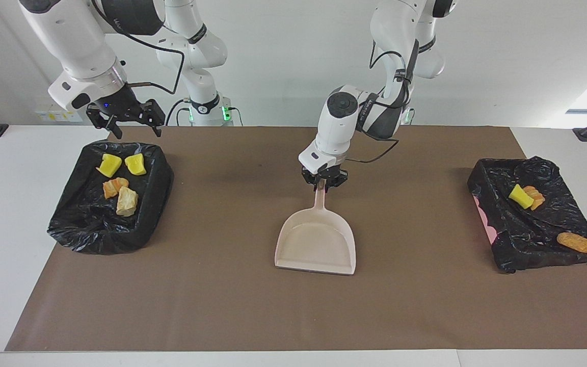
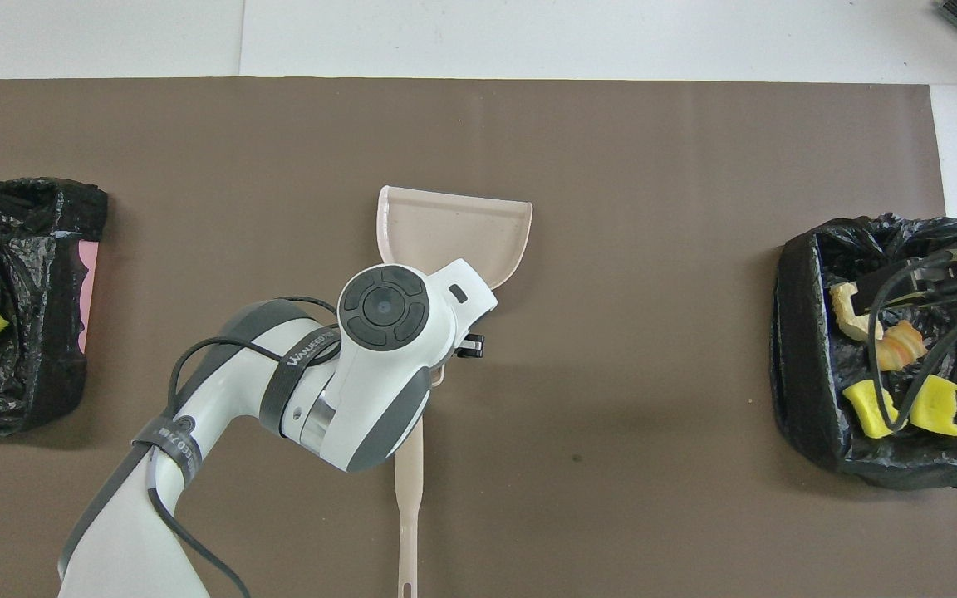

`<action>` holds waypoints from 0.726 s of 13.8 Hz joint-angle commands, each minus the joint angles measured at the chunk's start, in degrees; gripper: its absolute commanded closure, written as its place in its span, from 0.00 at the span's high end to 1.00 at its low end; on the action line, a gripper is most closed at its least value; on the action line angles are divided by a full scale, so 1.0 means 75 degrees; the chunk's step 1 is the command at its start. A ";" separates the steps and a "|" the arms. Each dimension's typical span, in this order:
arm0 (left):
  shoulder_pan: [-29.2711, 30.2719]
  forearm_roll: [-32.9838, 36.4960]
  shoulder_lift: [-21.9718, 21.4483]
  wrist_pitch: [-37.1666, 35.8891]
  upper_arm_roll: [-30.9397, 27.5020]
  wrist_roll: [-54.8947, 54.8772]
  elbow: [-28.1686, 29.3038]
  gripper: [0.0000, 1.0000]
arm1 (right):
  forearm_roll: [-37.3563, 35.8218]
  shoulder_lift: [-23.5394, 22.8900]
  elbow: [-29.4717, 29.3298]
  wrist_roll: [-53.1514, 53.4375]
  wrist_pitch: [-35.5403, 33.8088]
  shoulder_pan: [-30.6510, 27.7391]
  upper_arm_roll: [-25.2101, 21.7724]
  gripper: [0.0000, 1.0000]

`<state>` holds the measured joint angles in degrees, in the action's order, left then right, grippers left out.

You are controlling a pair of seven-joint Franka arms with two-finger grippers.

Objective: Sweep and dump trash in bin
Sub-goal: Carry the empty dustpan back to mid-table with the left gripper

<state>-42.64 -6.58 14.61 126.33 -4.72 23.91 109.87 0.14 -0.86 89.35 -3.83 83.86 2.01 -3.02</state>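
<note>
My left gripper point(image 1: 323, 186) is clamped on the dustpan point(image 1: 316, 244) handle; my right gripper point(image 1: 126, 121) waits, fingers apart, over one bin point(image 1: 158, 176). The trash point(image 1: 120, 183) looks light and squashy, so I'd scoop it, not pinch.

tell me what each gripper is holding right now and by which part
The left gripper is shut on the dustpan, gripping its handle close to the pan. The right gripper is open over the bin and holds nothing.

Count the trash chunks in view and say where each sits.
7. Four lie in the bin at the right arm's end; three lie in the bin at the left arm's end. None seems hidden.
</note>
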 commanded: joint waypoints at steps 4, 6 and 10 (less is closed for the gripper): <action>-0.0150 -0.0236 -0.0167 0.0617 -0.0109 -0.0118 0.0327 0.64 | 0.0005 0.0173 0.0180 0.0054 0.0046 -0.0022 0.0004 1.00; -0.0115 -0.0236 -0.0108 0.0652 -0.0144 0.0021 0.0211 1.00 | 0.0005 0.0161 0.0180 0.0054 0.0046 -0.0034 0.0004 1.00; 0.0422 -0.0225 -0.0482 0.0407 -0.0226 -0.0013 0.0093 1.00 | 0.0005 0.0161 0.0180 0.0054 0.0046 -0.0022 0.0004 1.00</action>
<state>-41.85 -7.25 13.81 130.07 -6.22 24.16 109.92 0.14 -0.83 89.35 -3.83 83.86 2.01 -3.02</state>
